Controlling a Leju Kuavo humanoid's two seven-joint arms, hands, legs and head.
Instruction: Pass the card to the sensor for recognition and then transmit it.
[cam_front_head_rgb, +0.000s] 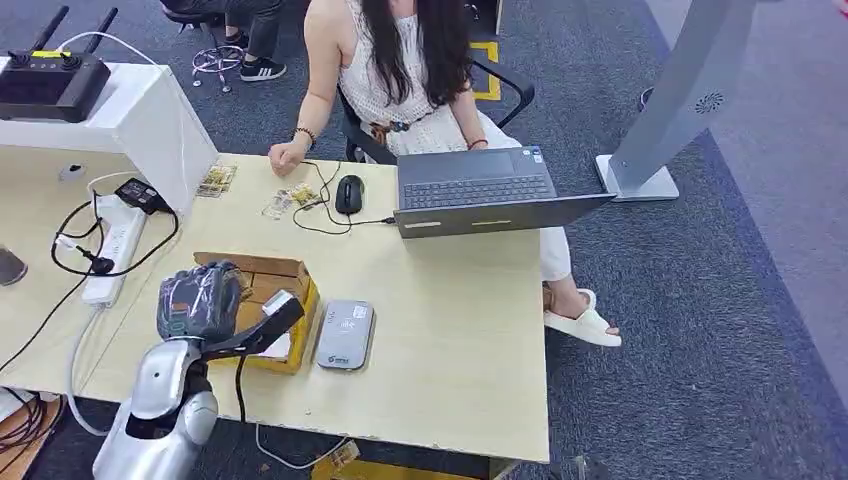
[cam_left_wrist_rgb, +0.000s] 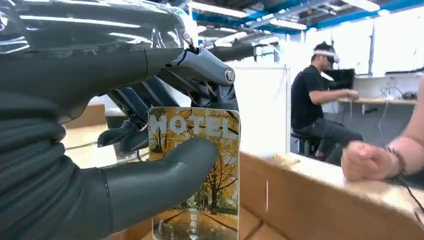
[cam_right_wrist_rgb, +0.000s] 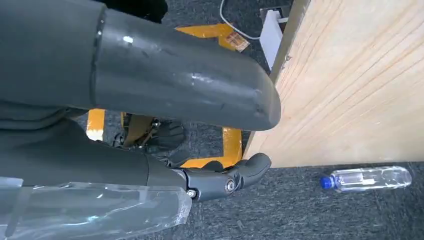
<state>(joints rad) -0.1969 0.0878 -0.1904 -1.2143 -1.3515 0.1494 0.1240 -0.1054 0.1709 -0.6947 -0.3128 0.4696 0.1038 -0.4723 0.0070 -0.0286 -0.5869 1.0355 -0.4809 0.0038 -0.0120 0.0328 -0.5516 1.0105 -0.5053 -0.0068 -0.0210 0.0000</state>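
A hotel card (cam_left_wrist_rgb: 216, 192) with a yellow autumn-tree picture is pinched upright between the thumb and fingers of my left hand (cam_left_wrist_rgb: 100, 75). In the head view my left hand (cam_front_head_rgb: 205, 300) hovers over an open cardboard box (cam_front_head_rgb: 272, 272) near the table's front edge, and the card's pale edge (cam_front_head_rgb: 281, 303) pokes out toward the right. The grey flat sensor (cam_front_head_rgb: 345, 335) lies on the table just right of the box, a short way from the card. My right hand (cam_right_wrist_rgb: 150, 100) hangs beside the table's edge (cam_right_wrist_rgb: 350, 75) with nothing in it, thumb and finger apart.
A person sits at the far side with a fist (cam_front_head_rgb: 285, 155) on the table, beside a mouse (cam_front_head_rgb: 348, 193), a laptop (cam_front_head_rgb: 480, 190) and loose cards (cam_front_head_rgb: 290, 200). A power strip (cam_front_head_rgb: 115, 250) with cables lies at the left. A water bottle (cam_right_wrist_rgb: 367, 178) lies on the floor.
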